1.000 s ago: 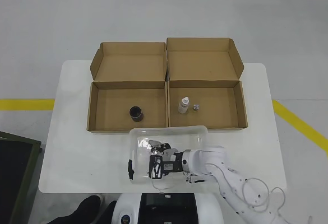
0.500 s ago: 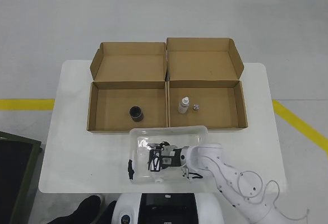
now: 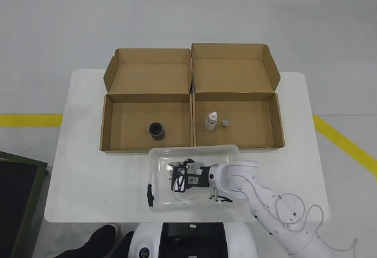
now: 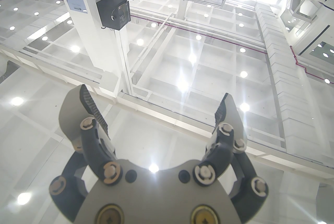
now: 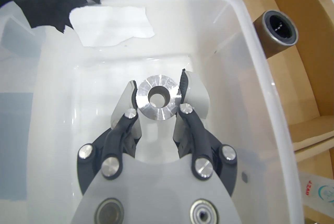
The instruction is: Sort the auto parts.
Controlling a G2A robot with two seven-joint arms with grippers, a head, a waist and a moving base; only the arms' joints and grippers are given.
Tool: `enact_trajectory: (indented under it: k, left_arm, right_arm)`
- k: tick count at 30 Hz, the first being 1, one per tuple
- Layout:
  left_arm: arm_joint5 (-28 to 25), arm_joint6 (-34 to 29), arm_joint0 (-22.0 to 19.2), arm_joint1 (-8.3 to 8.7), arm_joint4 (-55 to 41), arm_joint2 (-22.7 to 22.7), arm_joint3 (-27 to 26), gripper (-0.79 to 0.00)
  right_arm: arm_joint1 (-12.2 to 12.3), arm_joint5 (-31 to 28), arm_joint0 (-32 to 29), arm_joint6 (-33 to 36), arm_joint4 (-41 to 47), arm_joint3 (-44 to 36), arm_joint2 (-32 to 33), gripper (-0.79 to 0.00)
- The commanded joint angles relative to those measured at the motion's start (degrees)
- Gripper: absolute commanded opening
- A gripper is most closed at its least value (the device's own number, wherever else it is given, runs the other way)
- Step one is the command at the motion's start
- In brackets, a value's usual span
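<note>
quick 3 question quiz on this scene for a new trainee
1. True or false: the left gripper has its fingers shut.
2. The metal ring gripped by the right gripper is in: A the clear bin, B a cardboard box, C the bare table.
3. How many parts lie in the box next to the dark cylinder's box?
Key: 1 false; 2 A; 3 two.

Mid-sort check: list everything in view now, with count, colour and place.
Table: 1, white, under everything.
Left box: 1, brown, open, far side.
Right box: 1, brown, open, beside it.
Bin: 1, clear, in front of the boxes.
Sleeve: 1, dark, in left box.
Bottle: 1, white, in right box.
Small part: 1, silver, beside bottle.
Ring: 1, silver, in bin.
Right gripper: in bin, shut on ring.
Left gripper: open, facing ceiling.
</note>
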Motion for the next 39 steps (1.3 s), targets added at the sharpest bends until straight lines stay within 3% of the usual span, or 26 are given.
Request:
enact_trajectory:
  k: [1, 20, 39]
  left_arm:
    - [0.0, 0.0, 0.0, 0.0, 0.0, 0.0, 0.0, 0.0]
    - [0.0, 0.0, 0.0, 0.0, 0.0, 0.0, 0.0, 0.0]
    - [0.0, 0.0, 0.0, 0.0, 0.0, 0.0, 0.0, 0.0]
  right_arm:
    - [0.23, -0.25, -0.56, -0.13, 1.03, -1.7, 0.86, -0.785]
    - [1.5, 1.85, -3.23, -7.02, 17.88, -17.94, 10.18, -0.785]
    - [1.89, 8.94, -2.61, -14.05, 24.88, -25.9, 17.97, -0.785]
